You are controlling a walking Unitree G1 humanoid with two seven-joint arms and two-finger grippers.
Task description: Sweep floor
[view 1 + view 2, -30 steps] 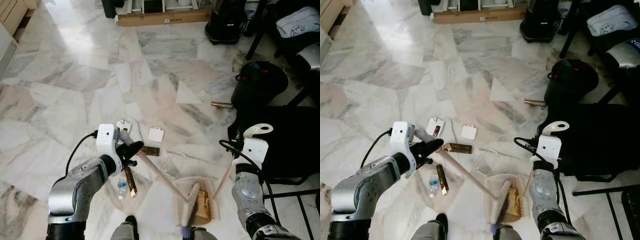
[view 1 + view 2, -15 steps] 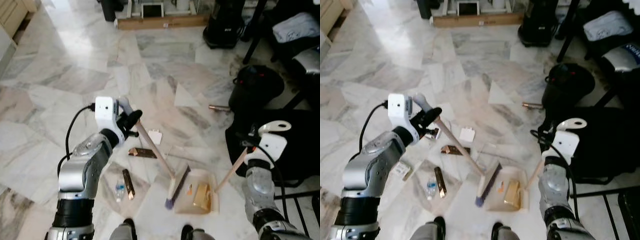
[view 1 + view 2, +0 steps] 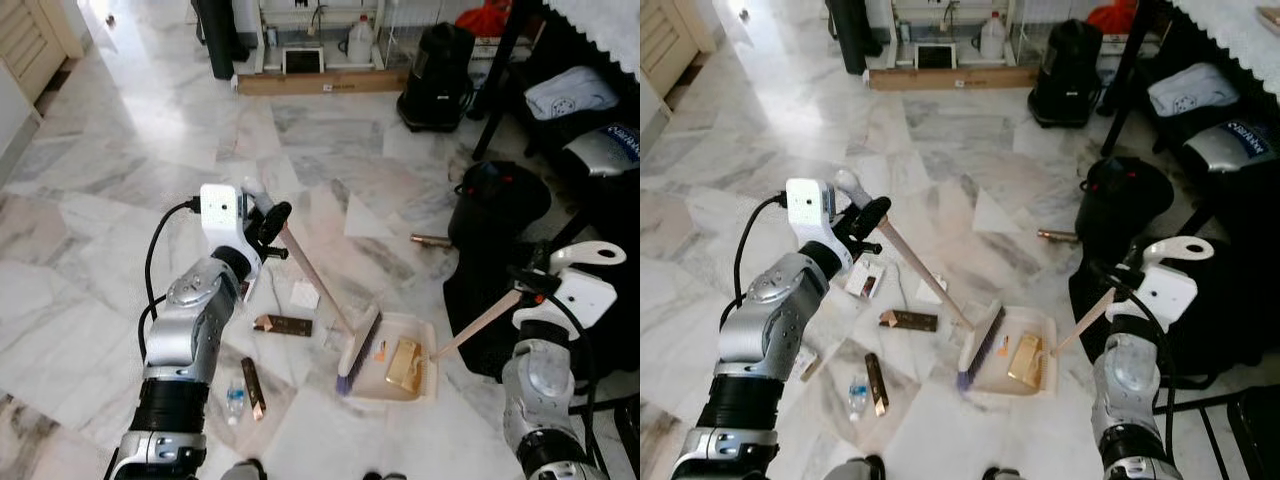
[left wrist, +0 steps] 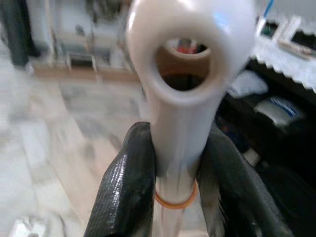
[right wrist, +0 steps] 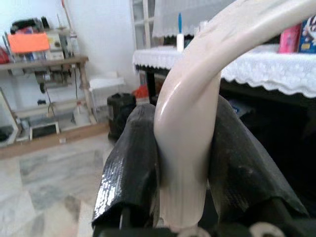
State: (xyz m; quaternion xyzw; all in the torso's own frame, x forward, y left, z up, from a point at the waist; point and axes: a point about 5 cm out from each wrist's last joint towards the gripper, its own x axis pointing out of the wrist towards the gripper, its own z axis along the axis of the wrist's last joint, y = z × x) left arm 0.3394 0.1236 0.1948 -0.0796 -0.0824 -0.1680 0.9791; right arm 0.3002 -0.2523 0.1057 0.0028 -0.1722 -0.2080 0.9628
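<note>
Left gripper point(image 4: 173, 182): black textured fingers clamped on the glossy cream broom point(image 3: 345, 345) handle, just below its round hanging loop. Broom slants down from it; the dark bristle head rests at the dustpan's left rim.
Right gripper point(image 5: 185, 168): fingers clamped on the smooth cream dustpan point(image 3: 400, 368) handle. Shallow beige pan lies on the veined marble floor point(image 3: 120, 170), holding a gold wrapper.
Beyond: black bags point(image 3: 505, 195), wooden board point(image 3: 320, 82).

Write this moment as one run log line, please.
left gripper: shut on broom handle | right gripper: shut on dustpan handle | gold wrapper: in dustpan | brush head: at dustpan edge
</note>
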